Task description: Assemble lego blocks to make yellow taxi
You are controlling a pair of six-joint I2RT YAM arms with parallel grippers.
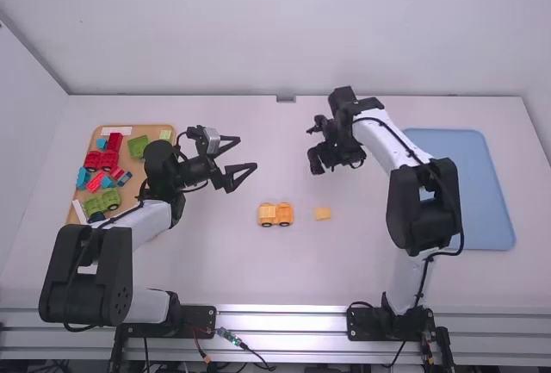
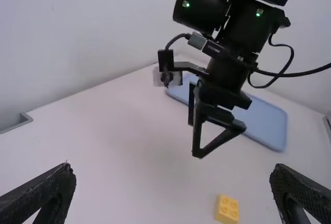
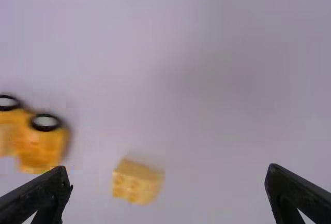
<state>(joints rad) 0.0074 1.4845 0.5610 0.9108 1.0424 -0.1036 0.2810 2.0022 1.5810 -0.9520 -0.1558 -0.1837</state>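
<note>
On the table (image 1: 215, 261), the wheeled yellow piece (image 1: 275, 214) sits left of 1 yellow block (image 1: 322, 214), apart. Both arms angle inward above the table, the left tool (image 1: 246, 154) and right tool (image 1: 313, 146) spread wide, each holding 0 blocks.

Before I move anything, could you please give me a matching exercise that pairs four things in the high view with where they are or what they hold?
Things:
1. loose yellow block
2. yellow wheeled vehicle
3. blue tray
4. tan tray

Places and states:
A. at the far left, holding red, green and blue pieces
B. directly on the table, just right of the vehicle
C. at the far right, partly behind the right arm
D. directly on the table, just left of the loose block

Right pairs: 1-B, 2-D, 3-C, 4-A
</note>
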